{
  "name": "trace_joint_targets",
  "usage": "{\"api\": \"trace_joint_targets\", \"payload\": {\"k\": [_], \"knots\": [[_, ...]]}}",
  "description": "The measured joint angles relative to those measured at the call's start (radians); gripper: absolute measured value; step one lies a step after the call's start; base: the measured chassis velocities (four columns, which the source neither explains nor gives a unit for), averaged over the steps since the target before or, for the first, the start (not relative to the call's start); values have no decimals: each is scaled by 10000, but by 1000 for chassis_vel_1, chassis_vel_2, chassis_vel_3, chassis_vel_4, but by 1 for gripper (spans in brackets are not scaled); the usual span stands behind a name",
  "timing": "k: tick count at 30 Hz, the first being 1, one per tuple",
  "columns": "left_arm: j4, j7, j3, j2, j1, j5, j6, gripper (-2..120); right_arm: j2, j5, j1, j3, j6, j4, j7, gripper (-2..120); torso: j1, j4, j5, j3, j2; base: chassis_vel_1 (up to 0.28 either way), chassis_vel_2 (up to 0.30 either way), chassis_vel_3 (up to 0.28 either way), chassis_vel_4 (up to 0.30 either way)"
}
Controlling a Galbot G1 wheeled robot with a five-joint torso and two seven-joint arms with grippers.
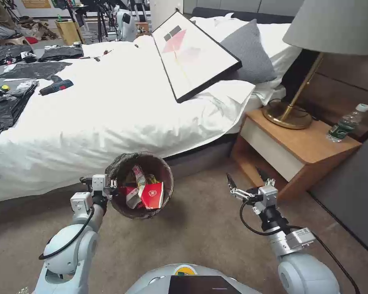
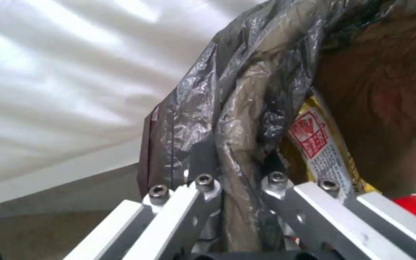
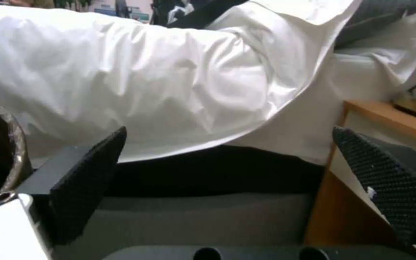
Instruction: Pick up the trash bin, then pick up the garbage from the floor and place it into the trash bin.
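Observation:
The trash bin (image 1: 164,170), lined with a crinkly dark bag, hangs tilted above the carpet floor (image 1: 200,237) in front of the bed. My left gripper (image 1: 111,187) is shut on the bin's near-left rim; in the left wrist view the bag-covered rim (image 2: 237,119) is pinched between its fingers (image 2: 203,180). Garbage lies inside: red-and-white packaging (image 1: 151,195) and a yellow wrapper (image 2: 323,148). My right gripper (image 1: 246,179) hovers open over the floor near the nightstand, its black pads (image 3: 90,180) spread wide with nothing between them.
A bed with a white duvet (image 1: 110,114) runs along the far side, with a framed picture (image 1: 192,53) and a grey pillow (image 1: 245,51) on it. At the right stands a wooden nightstand (image 1: 302,151) with a brass lamp (image 1: 288,114) and a bottle (image 1: 347,122).

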Motion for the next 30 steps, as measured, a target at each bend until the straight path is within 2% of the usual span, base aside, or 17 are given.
{"api": "trace_joint_targets", "payload": {"k": [30], "knots": [[-262,5,28,-92,81,111,10,3,60,223,-333,282,319,-46,52,100,0,1,0,0,0,53,53,54,57]]}}
